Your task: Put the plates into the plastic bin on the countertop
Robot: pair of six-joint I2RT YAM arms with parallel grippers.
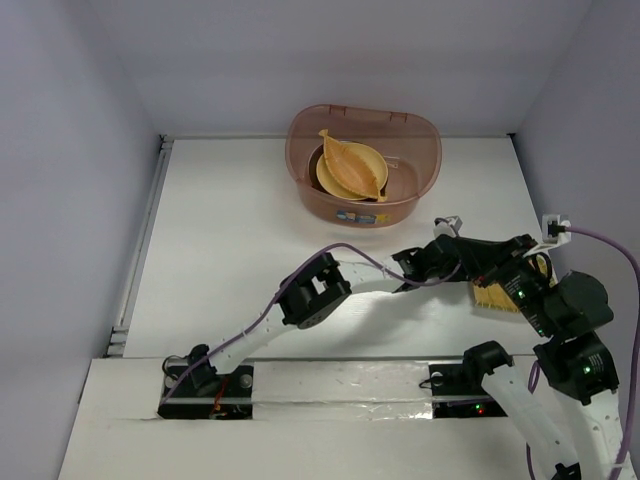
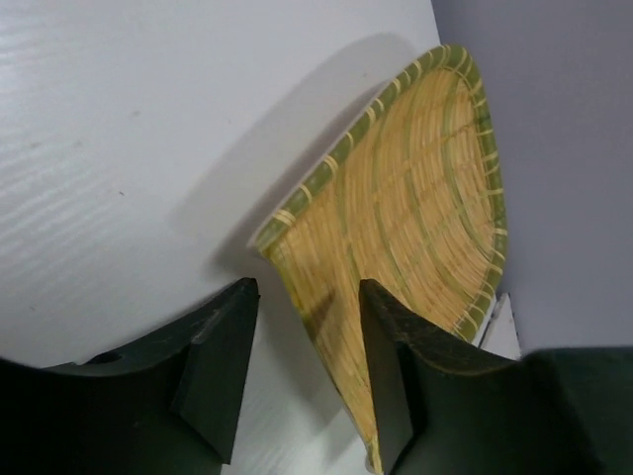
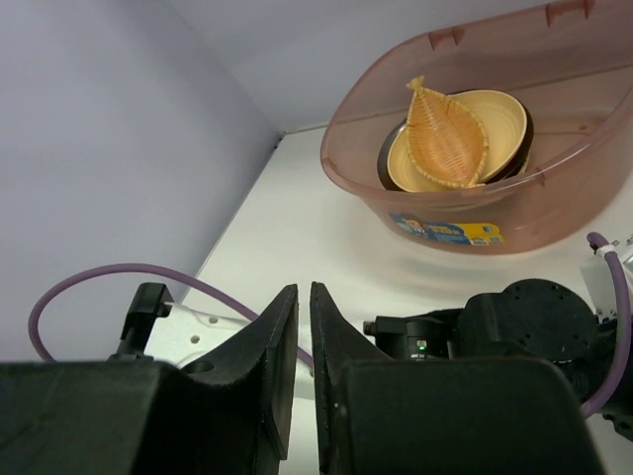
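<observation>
Closest, the left gripper (image 2: 309,297) is seen parted astride the tilted yellow woven plate (image 2: 415,198), well apart from the plastic bin (image 1: 420,190), the right gripper (image 3: 304,297) nearly closed on nothing; a slip is risked by so shallow an edge grip.

walls (image 1: 70,200): pale lilac | mounting board (image 1: 330,450): white, near edge

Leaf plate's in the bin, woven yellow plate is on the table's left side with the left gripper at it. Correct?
Not quite. The woven yellow plate is on the table's right side, not the left, as the top external view shows. The rest holds: the leaf plate is in the bin, and the left gripper is at the woven plate.
</observation>
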